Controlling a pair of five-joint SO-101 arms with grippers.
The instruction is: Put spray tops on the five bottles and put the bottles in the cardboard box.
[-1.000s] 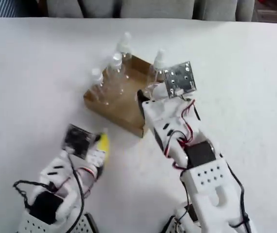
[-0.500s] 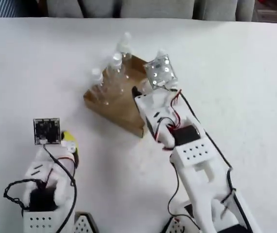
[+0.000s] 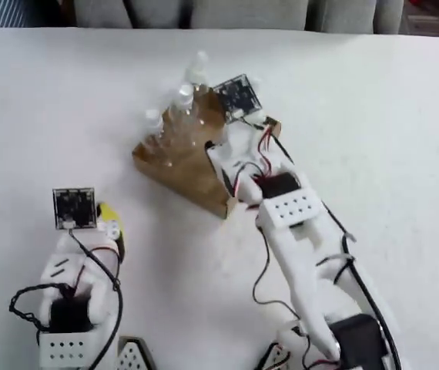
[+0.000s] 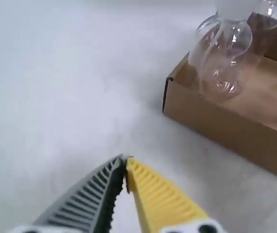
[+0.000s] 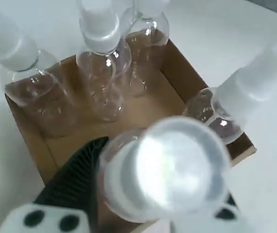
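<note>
Cardboard box (image 3: 177, 183) is now lying directly under the right arm, which has been swinging in from the box's right edge over the last second. The right claw (image 5: 150, 194) is gripping the fifth bottle (image 5: 165, 165), spray top on, and holding it over the free corner of the box. I cannot tell whether its base is touching the box floor yet. Four other bottles (image 5: 99, 43) are already standing inside the box with their tops fitted. By my reckoning the task is nearing its end: only lowering and releasing this last bottle seems to be left.

The left arm has been pulling away from the box's near corner. It is now resting well apart from the box on the white worktop (image 3: 373, 116). The left claw (image 4: 125, 165) is closed with nothing between its grey and yellow fingers.
</note>
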